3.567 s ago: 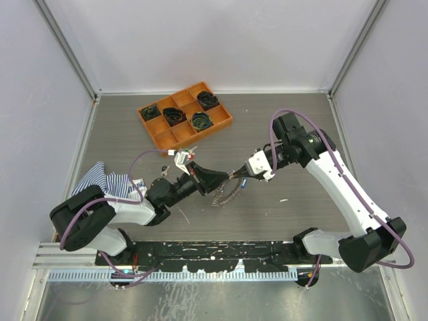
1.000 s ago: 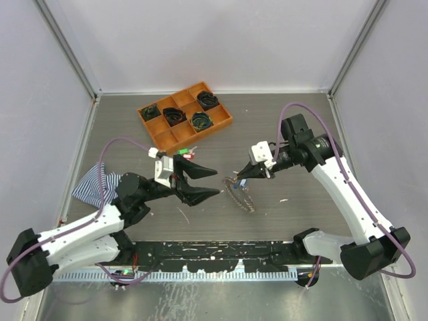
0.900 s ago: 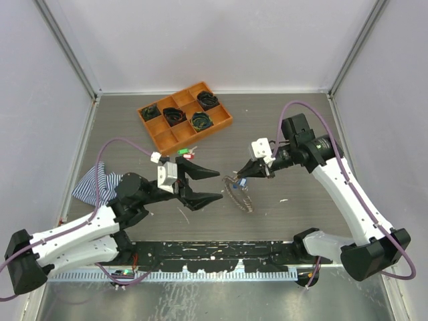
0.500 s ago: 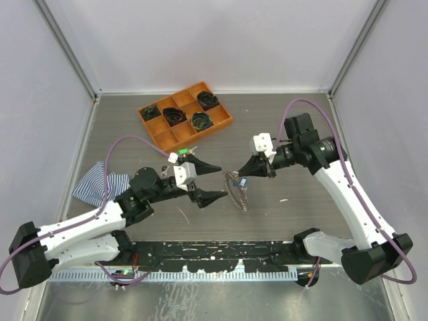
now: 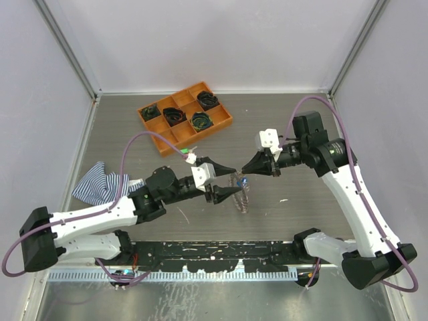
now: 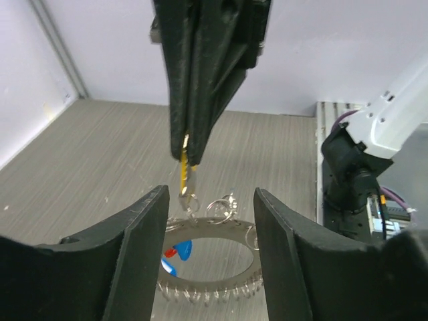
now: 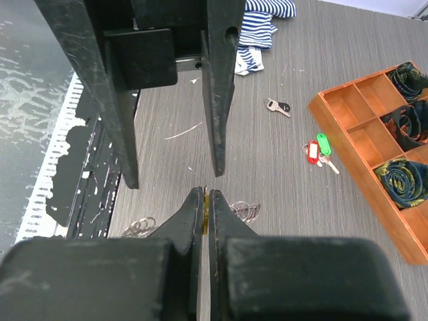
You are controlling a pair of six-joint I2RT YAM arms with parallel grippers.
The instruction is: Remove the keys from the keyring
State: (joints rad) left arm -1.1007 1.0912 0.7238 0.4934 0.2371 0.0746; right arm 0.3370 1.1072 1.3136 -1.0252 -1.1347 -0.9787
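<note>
At frame centre, the left gripper (image 5: 237, 180), jaws spread, has advanced from the left to bracket the spiky grey wire keyring (image 5: 241, 195). The keyring hangs from the right gripper (image 5: 245, 172), which is pinching a small gold-coloured key, so extraction looks imminent. Bare grey wood-grain tabletop (image 5: 301, 134) surrounds them, and the orange compartment tray (image 5: 224, 124) at upper left lies well apart.

Shiny metal keyring (image 6: 221, 229), matt grey table (image 5: 280, 118)
</note>
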